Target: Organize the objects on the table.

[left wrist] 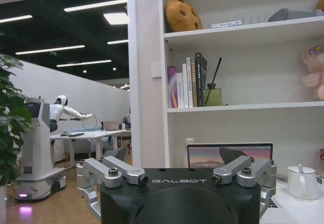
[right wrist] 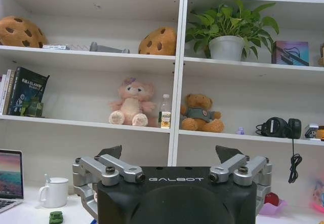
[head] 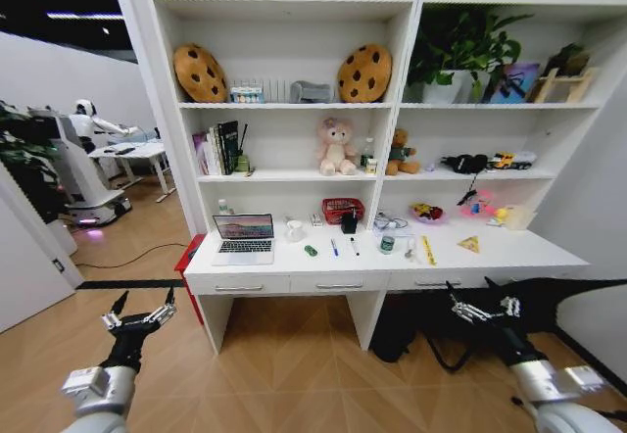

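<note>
The long white table (head: 509, 253) stands ahead of me under a shelf unit. From left to right it carries an open silver laptop (head: 244, 237), a tiny green toy car (head: 311, 251), a blue pen (head: 334, 247), a black pen (head: 354, 246), a green-lidded can (head: 387, 244) and a yellow ruler (head: 428, 250). My left gripper (head: 145, 304) hangs open and empty in front of the table's left end. My right gripper (head: 480, 304) is open and empty in front of its right end. The left wrist view shows the left gripper (left wrist: 176, 159) facing the laptop (left wrist: 207, 155). In the right wrist view, the right gripper (right wrist: 172, 155) is seen with the toy car (right wrist: 55, 217) and the laptop (right wrist: 10, 176).
On the table there are also a white mug (head: 294, 229), a red basket (head: 342, 209) and a yellow triangle (head: 470, 245). The shelves hold plush toys, cookie cushions, books and a plant (head: 453, 53). A red box (head: 188, 255) sits by the table's left end. Another robot (head: 86, 159) stands far left.
</note>
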